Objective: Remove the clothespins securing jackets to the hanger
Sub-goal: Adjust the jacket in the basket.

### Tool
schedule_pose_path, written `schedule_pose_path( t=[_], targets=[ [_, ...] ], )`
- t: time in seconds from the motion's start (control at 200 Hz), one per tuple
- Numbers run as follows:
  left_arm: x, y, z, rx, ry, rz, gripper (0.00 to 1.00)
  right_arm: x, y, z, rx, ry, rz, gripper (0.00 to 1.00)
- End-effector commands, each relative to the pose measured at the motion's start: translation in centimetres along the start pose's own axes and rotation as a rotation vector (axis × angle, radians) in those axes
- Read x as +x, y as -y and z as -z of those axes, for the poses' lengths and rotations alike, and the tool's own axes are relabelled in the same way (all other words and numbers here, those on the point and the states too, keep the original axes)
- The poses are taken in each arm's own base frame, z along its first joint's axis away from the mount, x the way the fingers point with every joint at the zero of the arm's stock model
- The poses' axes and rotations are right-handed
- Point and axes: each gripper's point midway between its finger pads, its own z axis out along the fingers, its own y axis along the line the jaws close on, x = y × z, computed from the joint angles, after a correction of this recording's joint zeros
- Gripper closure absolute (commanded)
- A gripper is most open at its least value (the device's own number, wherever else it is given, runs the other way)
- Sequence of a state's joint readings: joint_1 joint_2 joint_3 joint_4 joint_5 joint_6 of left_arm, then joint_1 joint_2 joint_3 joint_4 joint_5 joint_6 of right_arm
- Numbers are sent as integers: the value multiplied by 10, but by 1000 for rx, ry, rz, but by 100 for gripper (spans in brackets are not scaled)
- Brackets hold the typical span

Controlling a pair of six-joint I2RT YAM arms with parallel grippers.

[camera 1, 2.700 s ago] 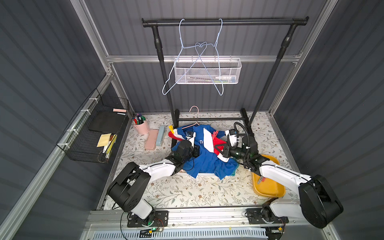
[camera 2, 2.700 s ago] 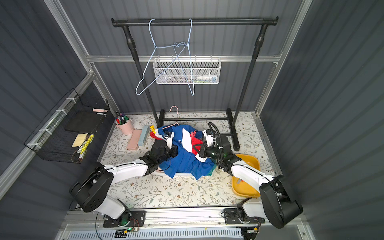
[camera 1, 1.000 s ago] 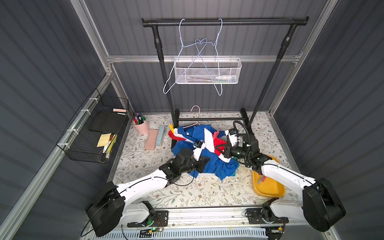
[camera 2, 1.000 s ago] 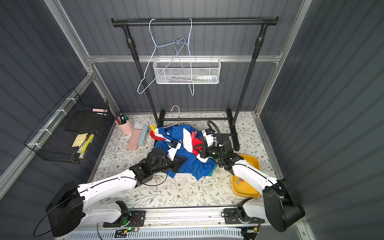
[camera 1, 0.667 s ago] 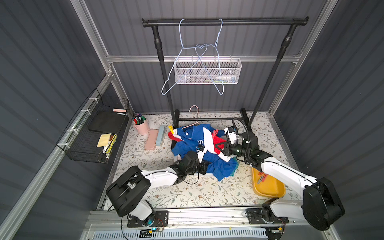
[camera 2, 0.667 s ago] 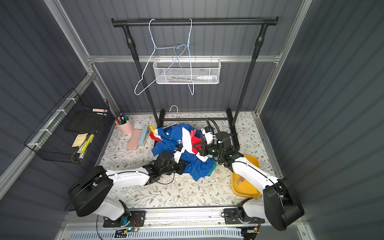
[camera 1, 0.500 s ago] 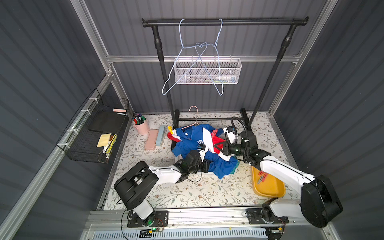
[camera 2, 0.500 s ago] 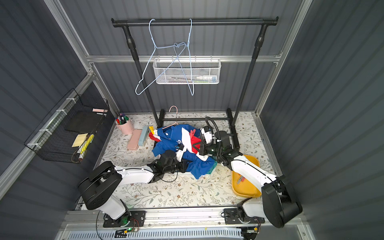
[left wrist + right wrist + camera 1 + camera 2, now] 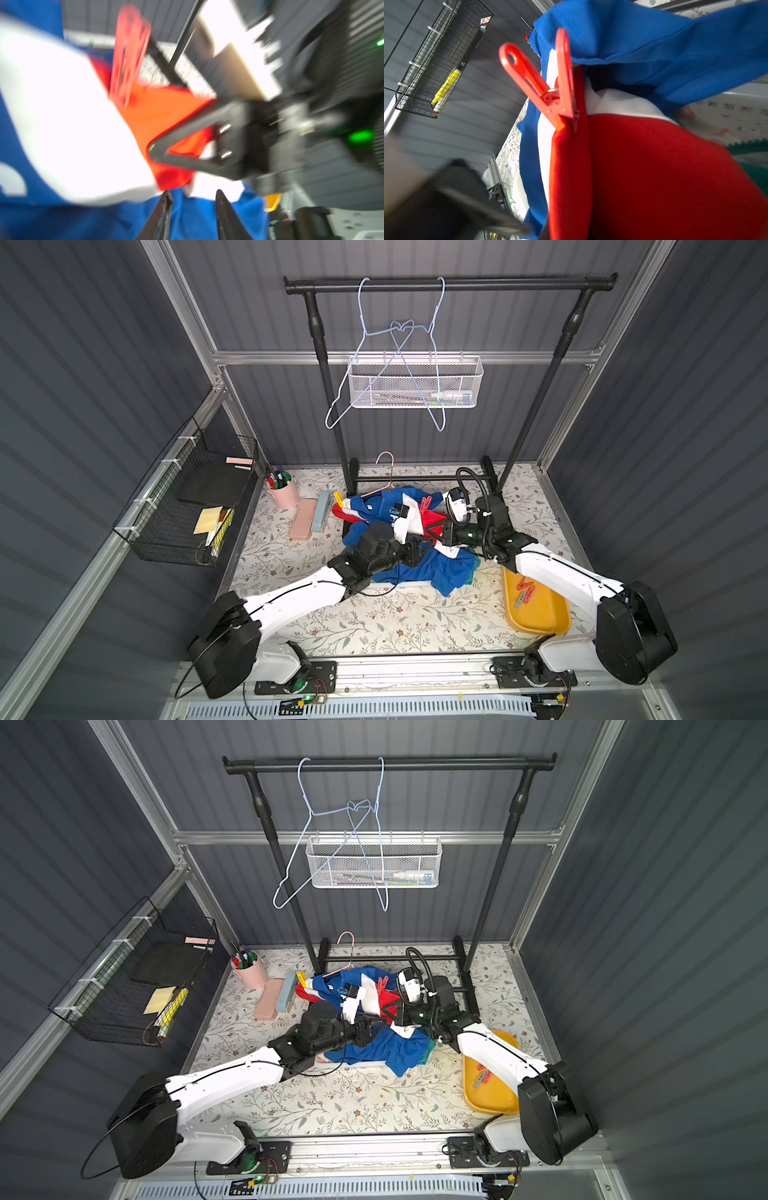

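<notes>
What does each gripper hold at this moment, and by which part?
Right gripper: the jacket, pinched at its red part. Left gripper: open, holding nothing.

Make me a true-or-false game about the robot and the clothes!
1. A red clothespin is clipped on the red-white-blue jacket. True.
2. The yellow tray is empty. False: a few clothespins lie in it.
3. Jackets hang on the blue wire hangers. False: they hang bare on the black rail.
4. The right pincer pinches the jacket's red cloth. True.
</notes>
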State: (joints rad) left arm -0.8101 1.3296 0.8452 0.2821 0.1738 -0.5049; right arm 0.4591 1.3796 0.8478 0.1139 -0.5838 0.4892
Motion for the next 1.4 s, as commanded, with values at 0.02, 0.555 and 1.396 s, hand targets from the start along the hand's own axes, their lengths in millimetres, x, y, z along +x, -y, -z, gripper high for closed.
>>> schedule_pose_path(
  t=[0.02,0.555,1.396],
  targets=[
    [1,10,14,23,-55,-89,68,18,11,-8,39,-78,-55,100],
    [56,76,19,348,-174,-134,92,-5,0,-18,6,-55,-73,100],
    [97,-2,-67,93,-165,30,100,22,-4,6,-2,-124,22,100]
  ],
)
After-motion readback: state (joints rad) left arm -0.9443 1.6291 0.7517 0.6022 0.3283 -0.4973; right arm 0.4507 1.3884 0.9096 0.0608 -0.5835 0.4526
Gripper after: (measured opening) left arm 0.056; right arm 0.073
